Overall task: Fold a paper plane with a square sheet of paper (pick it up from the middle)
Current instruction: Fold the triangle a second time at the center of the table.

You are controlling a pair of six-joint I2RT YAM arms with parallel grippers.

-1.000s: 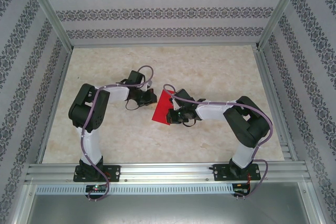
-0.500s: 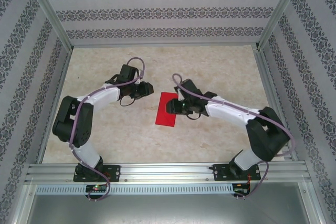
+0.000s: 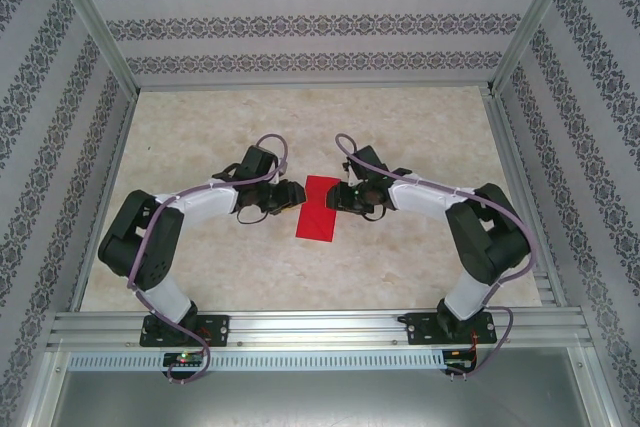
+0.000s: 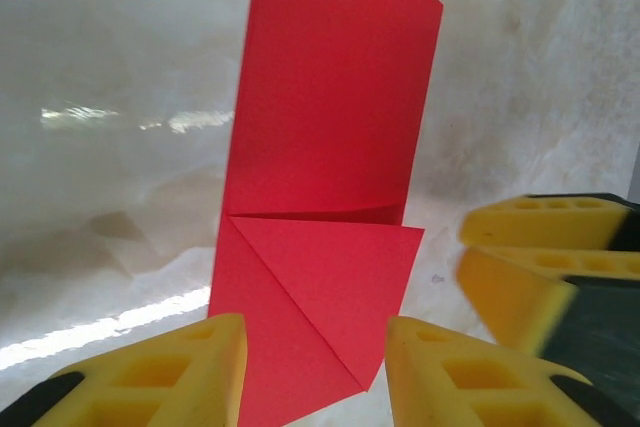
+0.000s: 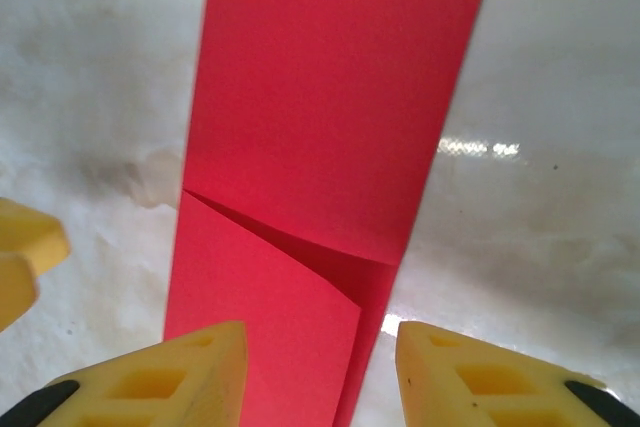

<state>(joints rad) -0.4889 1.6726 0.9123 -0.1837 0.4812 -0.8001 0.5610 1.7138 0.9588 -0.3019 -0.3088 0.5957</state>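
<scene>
- The left fingers are standing moderately apart and gripping nothing. The red sheet of paper, already folded into a long strip, is lying flat on the desk, with its corner-folded end sitting in the gap between them.
- The strip's long axis is running straight ahead, away from both pairs of fingers, so the diagonal flap is lying nearest to them.
- The right fingers are standing just as far apart and empty, facing the left pair across that same end. Both arms are sitting about equally near, so the next fold is probably calling for both.
</scene>
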